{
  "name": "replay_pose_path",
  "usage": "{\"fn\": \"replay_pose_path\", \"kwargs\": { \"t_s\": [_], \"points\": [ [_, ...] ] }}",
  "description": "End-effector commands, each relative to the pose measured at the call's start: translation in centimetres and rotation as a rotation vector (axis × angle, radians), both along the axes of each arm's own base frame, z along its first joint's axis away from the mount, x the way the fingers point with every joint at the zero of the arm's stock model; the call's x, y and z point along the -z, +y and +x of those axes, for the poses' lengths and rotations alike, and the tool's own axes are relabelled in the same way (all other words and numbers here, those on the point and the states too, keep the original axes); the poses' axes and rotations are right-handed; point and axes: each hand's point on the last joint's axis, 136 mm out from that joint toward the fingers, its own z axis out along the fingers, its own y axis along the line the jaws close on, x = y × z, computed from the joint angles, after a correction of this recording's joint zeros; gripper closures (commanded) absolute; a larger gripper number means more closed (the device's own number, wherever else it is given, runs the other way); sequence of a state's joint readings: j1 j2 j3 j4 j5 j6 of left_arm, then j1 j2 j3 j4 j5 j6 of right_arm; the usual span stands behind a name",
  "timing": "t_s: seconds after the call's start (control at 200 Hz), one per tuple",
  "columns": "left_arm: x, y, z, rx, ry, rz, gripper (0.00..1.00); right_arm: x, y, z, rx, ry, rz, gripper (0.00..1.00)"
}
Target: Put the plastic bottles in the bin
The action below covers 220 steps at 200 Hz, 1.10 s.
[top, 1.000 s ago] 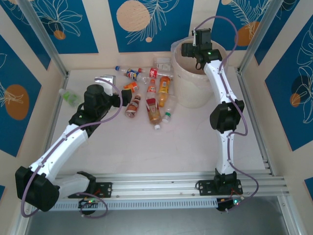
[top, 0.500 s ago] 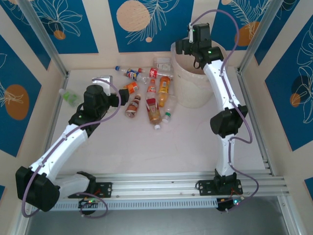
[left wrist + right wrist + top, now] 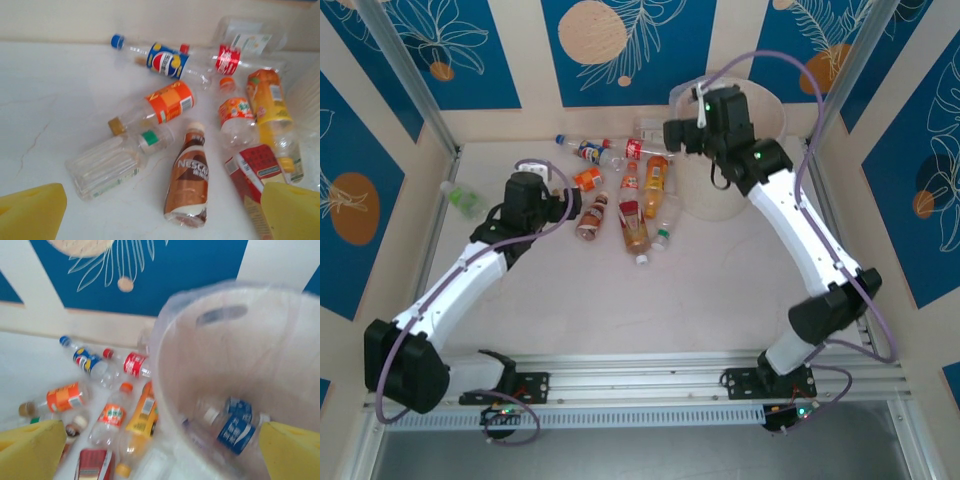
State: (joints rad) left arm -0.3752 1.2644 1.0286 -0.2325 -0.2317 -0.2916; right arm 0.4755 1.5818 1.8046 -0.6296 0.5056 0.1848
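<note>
Right wrist: blue-labelled bottle [image 3: 236, 430] inside bin [image 3: 270, 352]

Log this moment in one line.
left jaws: open, over brown bottle | right jaws: open, empty, at bin rim | bin: blue-label bottle inside | table: bottle pile

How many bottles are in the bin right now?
2 that I can make out: a blue-labelled bottle and a clear one lying at the bottom of the bin. The view is blurred, so others may be hidden.

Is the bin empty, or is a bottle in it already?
Not empty: the right wrist view shows a blue-labelled bottle lying on the bottom of the bin.
</note>
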Motion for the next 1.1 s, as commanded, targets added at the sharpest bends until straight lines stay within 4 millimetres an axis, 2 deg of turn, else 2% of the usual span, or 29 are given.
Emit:
{"fn": "replay_pose_path", "kwargs": {
  "t_s": [0.0, 0.2, 0.3, 0.41, 0.515, 0.64, 0.91, 1.095],
  "points": [
    [0.9, 0.8, 0.3, -0.045, 0.070, 0.016, 0.00, 0.1, -1.2, -2.6, 0.068, -0.033, 0.077, 0.01],
    [5.5, 0.8, 1.2, -0.049, 0.217, 0.107, 0.00, 4.2, -3.1, -6.9, 0.120, 0.023, 0.121, 0.01],
    [7.4, 1.3, 2.3, -0.028, 0.298, 0.205, 0.01, 5.5, -3.9, -8.4, 0.142, 0.055, 0.142, 0.01],
    [8.8, 1.7, 3.8, 0.078, 0.398, 0.307, 0.02, 6.3, -4.3, -9.5, 0.148, 0.067, 0.155, 0.01],
    [8.9, 2.9, 5.2, 0.138, 0.431, 0.338, 0.02, 6.8, -4.6, -9.9, 0.154, 0.075, 0.153, 0.01],
    [8.9, 3.0, 6.3, 0.237, 0.475, 0.286, 0.06, 6.8, -4.8, -9.9, 0.163, 0.083, 0.140, 0.01],
    [10.8, 3.9, 7.5, 0.353, 0.605, 0.442, 0.06, 6.8, -4.8, -9.9, 0.169, 0.080, 0.141, 0.01],
    [11.6, 4.3, 7.6, 0.429, 0.652, 0.521, 0.06, 7.2, -5.0, -10.0, 0.176, 0.088, 0.134, 0.01]
  ]
}}
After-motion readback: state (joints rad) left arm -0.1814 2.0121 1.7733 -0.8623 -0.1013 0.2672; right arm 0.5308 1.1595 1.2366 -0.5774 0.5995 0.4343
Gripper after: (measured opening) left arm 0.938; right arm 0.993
